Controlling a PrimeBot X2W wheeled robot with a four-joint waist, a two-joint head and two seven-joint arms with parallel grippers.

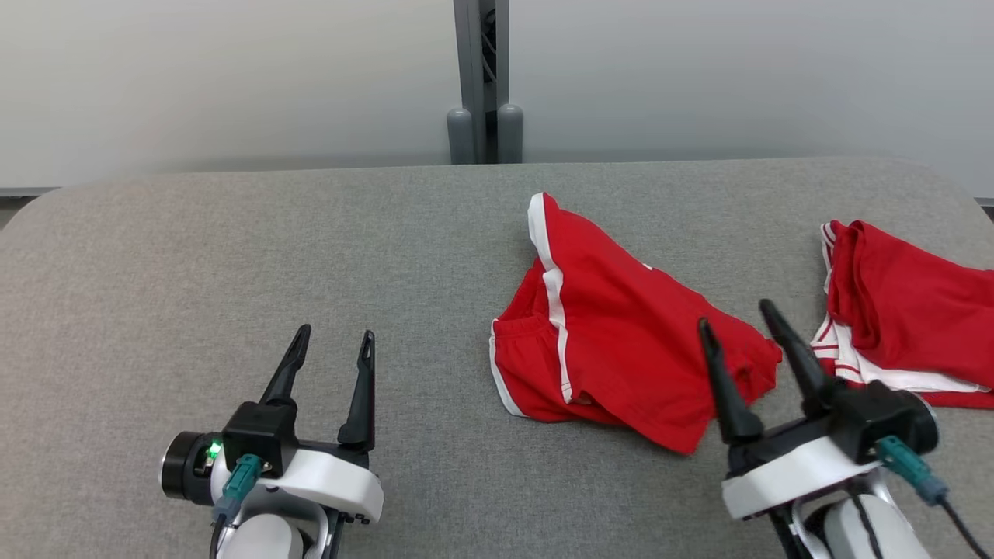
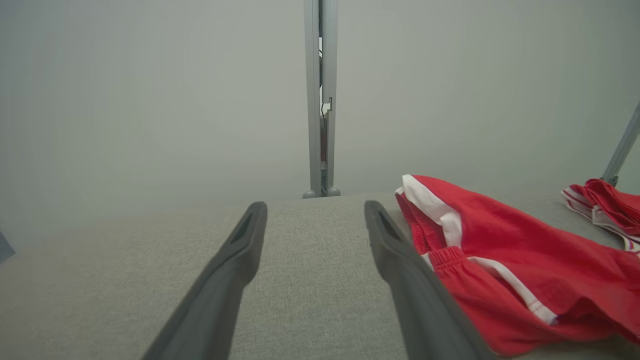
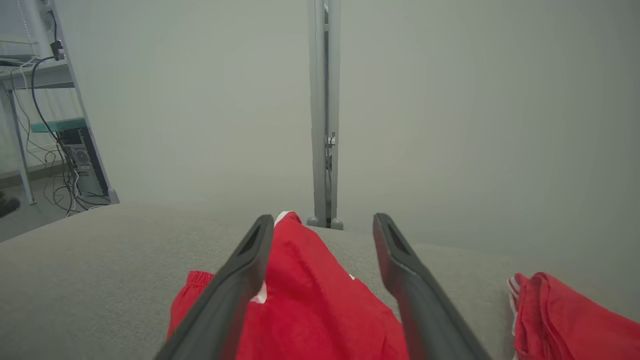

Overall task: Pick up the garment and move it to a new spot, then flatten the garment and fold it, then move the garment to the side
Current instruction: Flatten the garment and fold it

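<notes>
Head view: red garment [image 1: 621, 341] lies crumpled on bench [image 1: 233, 248], right of centre. Left tool [image 1: 336, 331] & right tool [image 1: 734, 313] both wide open, empty. Step, prob.: first pick-up, not begun. Next: right tool needs to drop onto the cloth & pinch a fold.

Setting: robotics lab or test cell, indoors. The table [image 1: 233, 256] is padded in grey woven fabric with rounded corners, not household furniture. Beyond the left fingers [image 2: 235, 260] and right fingers [image 3: 400, 270] stand plain pale partition panels [image 1: 233, 78], joined by a grey metal post [image 1: 481, 78] on two rounded feet. Far left of the right fingers, past the panel edge: metal shelving [image 3: 55, 125], loose black cables [image 3: 57, 192], a dark computer case [image 3: 80, 160].
</notes>
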